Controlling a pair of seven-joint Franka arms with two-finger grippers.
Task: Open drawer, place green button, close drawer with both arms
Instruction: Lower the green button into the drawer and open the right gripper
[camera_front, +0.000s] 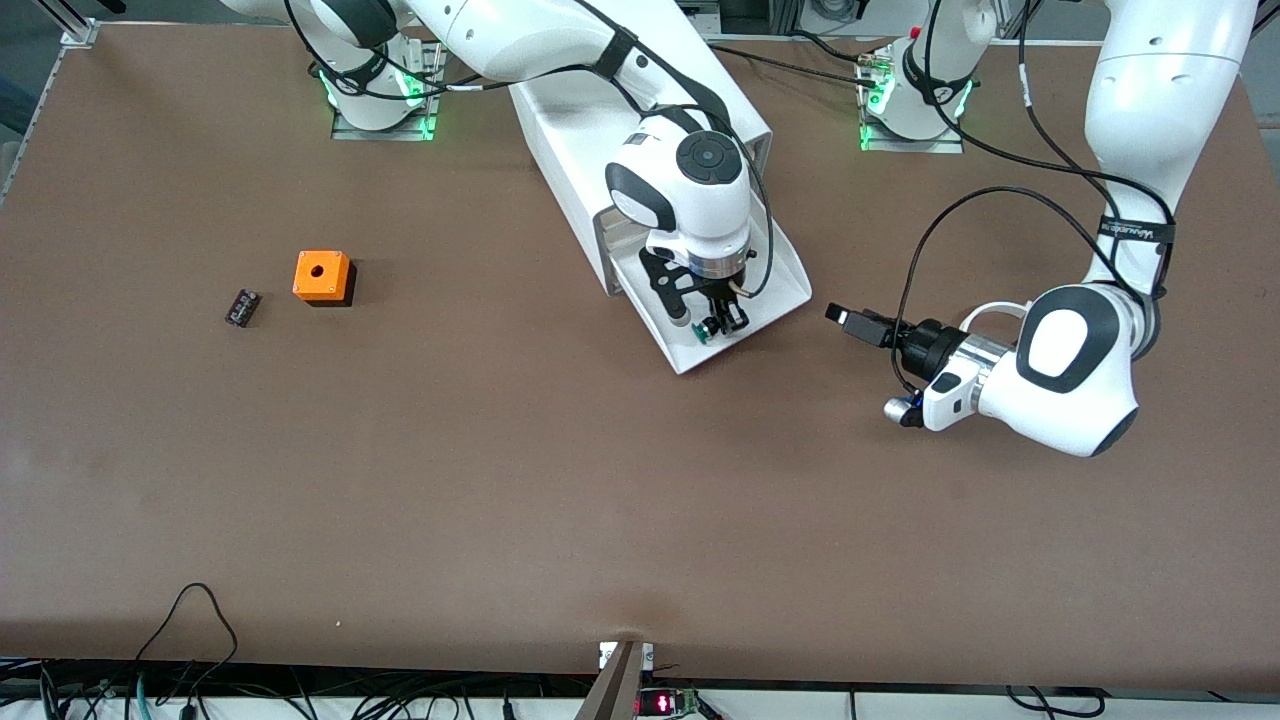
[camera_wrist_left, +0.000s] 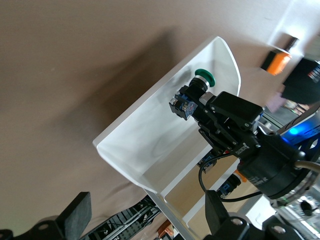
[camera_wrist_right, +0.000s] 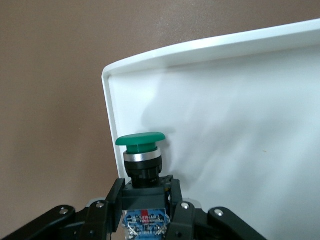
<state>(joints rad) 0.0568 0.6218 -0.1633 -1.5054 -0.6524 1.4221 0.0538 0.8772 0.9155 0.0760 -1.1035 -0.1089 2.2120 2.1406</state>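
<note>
Toward the right arm's end of the brown surface (camera_front: 200, 480), a small black part (camera_front: 242, 307) lying flat, just beside it an orange cube (camera_front: 322, 277) with a hole in its top. At mid-table, a white cabinet (camera_front: 590, 140) with its lowest drawer (camera_front: 790, 290) pulled out toward the front camera. Over that open tray, the right gripper (camera_front: 712, 325) clamped on the button (camera_wrist_right: 141, 152), black body pinched between the pads, green cap just above the white floor near the drawer's front rim. Near the drawer, toward the left arm's end, the left gripper (camera_front: 846, 319) moving high over the surface, fingers (camera_wrist_left: 75, 217) spread apart and holding nothing.
</note>
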